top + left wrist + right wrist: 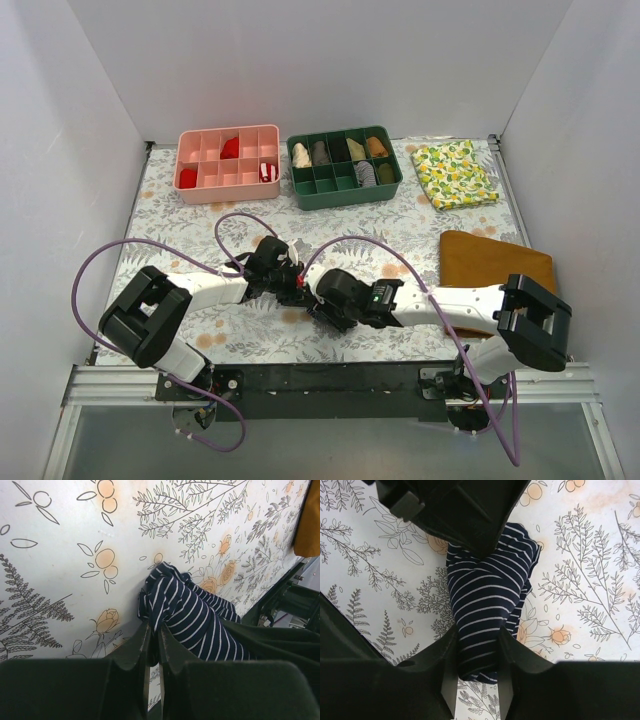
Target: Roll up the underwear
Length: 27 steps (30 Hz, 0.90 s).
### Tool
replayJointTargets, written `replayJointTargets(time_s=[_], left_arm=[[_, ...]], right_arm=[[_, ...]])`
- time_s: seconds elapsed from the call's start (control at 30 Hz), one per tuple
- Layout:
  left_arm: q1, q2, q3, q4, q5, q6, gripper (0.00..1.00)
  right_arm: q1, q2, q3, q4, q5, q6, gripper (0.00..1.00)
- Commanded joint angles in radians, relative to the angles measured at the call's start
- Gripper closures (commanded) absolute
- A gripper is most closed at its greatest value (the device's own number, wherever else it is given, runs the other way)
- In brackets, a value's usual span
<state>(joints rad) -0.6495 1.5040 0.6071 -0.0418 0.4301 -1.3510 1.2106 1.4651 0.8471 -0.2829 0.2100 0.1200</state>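
Underwear (pixel 485 595) bunched long left-to-right by the table's (pixel 420 225) near edge: left tool (pixel 153 628) pinches one end, right tool (pixel 479 641) clamps the other.

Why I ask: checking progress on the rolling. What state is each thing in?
Underwear: bunched into a small bundle, held at both ends.
Left pincer: shut on one end.
Right pincer: shut around the other end.
Pink tray: few compartments filled.
Green tray: several compartments filled.
Lemon cloth: folded flat.
Brown cloth: lying flat.
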Motion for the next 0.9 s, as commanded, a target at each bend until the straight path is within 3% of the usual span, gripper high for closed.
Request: replayJointTargets(time_s=[0.0, 0.03, 0.13, 0.37, 0.43, 0.53, 0.6, 0.67, 0.8, 0.87], left_arm=[[-0.009, 0.019, -0.009, -0.044, -0.025, 0.029, 1.0], [-0.009, 0.016, -0.009, -0.044, -0.024, 0.029, 1.0], [-0.009, 0.006, -0.013, -0.044, -0.028, 0.029, 1.0], [-0.009, -0.048, -0.036, -0.049, -0.057, 0.012, 1.0], [-0.009, -0.063, -0.043, -0.061, -0.079, 0.004, 0.96], [-0.009, -0.106, -0.047, -0.085, -0.117, -0.008, 0.86], [-0.009, -0.151, -0.053, -0.099, -0.143, -0.017, 0.67], [-0.009, -0.188, -0.062, -0.121, -0.183, -0.034, 0.53], [-0.007, -0.283, -0.078, -0.148, -0.234, -0.059, 0.38], [-0.007, -0.329, -0.089, -0.153, -0.247, -0.071, 0.35]], right_arm=[[0.006, -0.032, -0.037, 0.077, -0.009, 0.035, 0.71], [0.004, -0.037, -0.04, 0.079, -0.015, 0.041, 0.84], [0.004, -0.042, -0.065, 0.096, -0.05, 0.076, 0.99], [0.018, -0.043, -0.163, 0.195, -0.142, 0.187, 0.99], [0.029, -0.029, -0.183, 0.224, -0.162, 0.217, 0.99], [0.053, 0.035, -0.194, 0.244, -0.166, 0.259, 0.99], [0.055, 0.064, -0.207, 0.266, -0.182, 0.289, 0.99], [0.053, 0.098, -0.224, 0.299, -0.196, 0.34, 0.99], [0.03, 0.121, -0.241, 0.303, -0.204, 0.392, 0.99], [0.009, 0.103, -0.284, 0.344, -0.268, 0.42, 0.99]])
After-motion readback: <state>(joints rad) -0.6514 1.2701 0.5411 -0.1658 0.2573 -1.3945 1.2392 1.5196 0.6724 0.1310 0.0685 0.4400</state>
